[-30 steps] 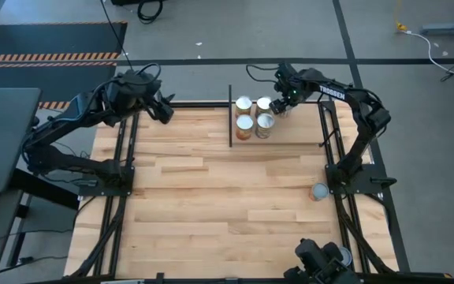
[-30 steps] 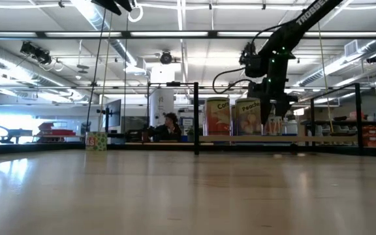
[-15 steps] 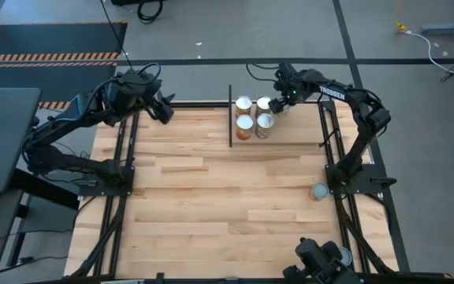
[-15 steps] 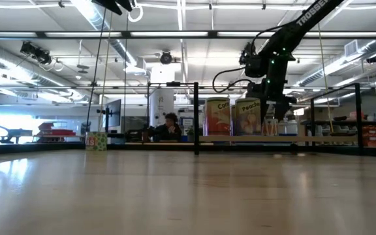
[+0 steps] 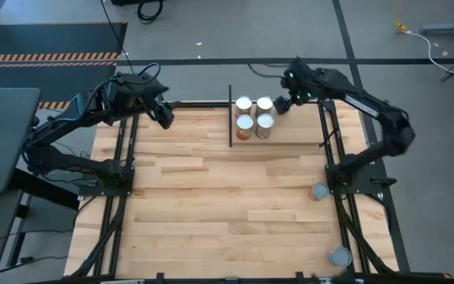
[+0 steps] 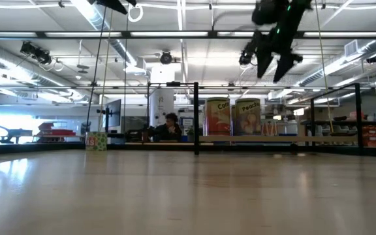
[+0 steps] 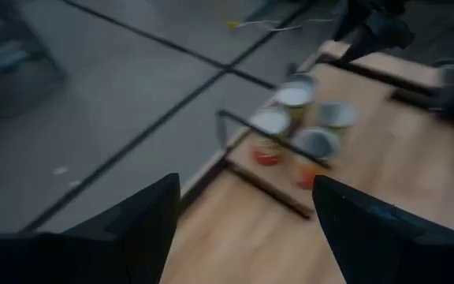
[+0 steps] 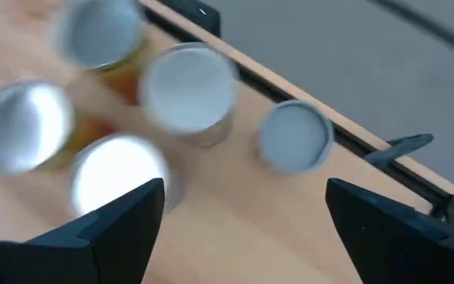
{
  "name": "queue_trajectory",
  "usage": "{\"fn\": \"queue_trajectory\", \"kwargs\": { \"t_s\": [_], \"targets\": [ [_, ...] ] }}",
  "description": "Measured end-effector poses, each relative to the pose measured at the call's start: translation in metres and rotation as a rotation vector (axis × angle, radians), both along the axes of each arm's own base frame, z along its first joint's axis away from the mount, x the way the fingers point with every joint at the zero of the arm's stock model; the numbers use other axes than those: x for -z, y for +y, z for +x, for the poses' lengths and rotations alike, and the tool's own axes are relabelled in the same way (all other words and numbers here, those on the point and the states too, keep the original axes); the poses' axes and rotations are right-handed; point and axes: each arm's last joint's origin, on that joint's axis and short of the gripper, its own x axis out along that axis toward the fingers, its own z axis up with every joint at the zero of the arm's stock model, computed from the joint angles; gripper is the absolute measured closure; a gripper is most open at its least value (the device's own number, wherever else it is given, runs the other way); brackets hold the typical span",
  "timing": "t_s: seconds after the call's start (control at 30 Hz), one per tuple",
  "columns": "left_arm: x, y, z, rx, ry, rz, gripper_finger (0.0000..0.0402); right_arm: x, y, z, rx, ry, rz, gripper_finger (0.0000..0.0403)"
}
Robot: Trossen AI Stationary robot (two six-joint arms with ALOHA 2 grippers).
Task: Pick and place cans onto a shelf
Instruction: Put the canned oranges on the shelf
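Small silver-topped cylindrical cans (image 5: pixel 254 115) cluster on the light-wood, black-posted shelf (image 5: pixel 290 132) at the desk's far edge, the right gripper (image 5: pixel 284 101) above with jaws apart, empty.

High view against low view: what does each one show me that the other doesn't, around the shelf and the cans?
Only the high view: four cans standing in a square on the shelf, and two loose cans on the tabletop's right side. Only the low view: the printed side labels of the front two cans, a person in the room behind, and that the right gripper hangs open well above the shelf. Both: the shelf, cans on it, the right arm.
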Motion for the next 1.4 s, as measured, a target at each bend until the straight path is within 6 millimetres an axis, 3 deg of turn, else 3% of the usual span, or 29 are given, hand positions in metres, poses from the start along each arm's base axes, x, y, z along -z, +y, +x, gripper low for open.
{"fn": "queue_trajectory", "kwargs": {
  "t_s": [0.13, 0.27, 0.4, 0.6, 0.77, 0.97, 1.17, 1.4],
  "targets": [
    [-0.004, -0.006, 0.007, 0.076, -0.073, -0.027, 0.0108, -0.026, 0.062, 0.003, -0.114, -0.052, -0.061, 0.0046],
    [-0.009, -0.013, 0.015, 0.131, -0.123, 0.001, 0.0108, -0.031, 0.116, 0.005, -0.272, -0.059, 0.001, 0.0046],
    [-0.008, -0.024, 0.018, 0.165, -0.143, -0.04, 0.0108, -0.024, 0.161, -0.009, -0.405, 0.118, 0.081, 0.0047],
    [-0.005, -0.052, 0.026, 0.272, -0.148, -0.113, 0.0108, 0.003, 0.204, -0.034, -0.609, 0.288, 0.212, 0.0033],
    [0.0, -0.075, 0.027, 0.325, -0.114, -0.147, 0.0108, 0.045, 0.224, -0.05, -0.64, 0.345, 0.358, 0.001],
    [0.018, -0.099, 0.025, 0.371, 0.064, -0.189, 0.0108, 0.085, 0.231, -0.068, -0.545, 0.431, 0.339, 0.0007],
    [0.036, -0.119, 0.031, 0.336, 0.192, -0.212, 0.0108, 0.106, 0.239, -0.067, -0.665, 0.387, 0.351, 0.0018],
    [0.057, -0.144, 0.046, 0.366, 0.322, -0.223, 0.0108, 0.117, 0.237, -0.058, -0.659, 0.505, 0.302, 0.0031]
  ]
}}
